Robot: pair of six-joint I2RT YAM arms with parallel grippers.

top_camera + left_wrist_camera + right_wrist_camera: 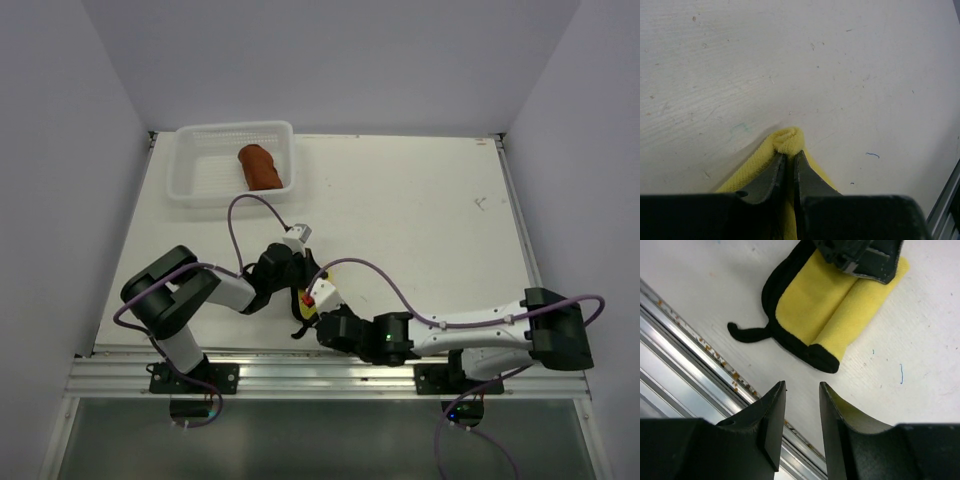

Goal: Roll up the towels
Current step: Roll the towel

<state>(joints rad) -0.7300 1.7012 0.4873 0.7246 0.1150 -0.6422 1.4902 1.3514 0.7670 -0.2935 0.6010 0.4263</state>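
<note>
The yellow towel [825, 315], with its black hem and a hem loop lying loose, rests partly rolled near the table's front edge. It shows only as a small yellow patch [309, 312] between the two wrists in the top view. My left gripper [789, 156] is shut on a bunched fold of the yellow towel [788, 139]. My right gripper [802, 387] hovers open just short of the towel's hemmed end, with nothing between its fingers. The rust-brown towel [262, 167] lies rolled inside the white mesh basket [190, 170].
The basket stands at the table's back left. A metal rail [700, 355] runs along the front edge, right beside my right gripper. White walls close in the table on the left, right and back.
</note>
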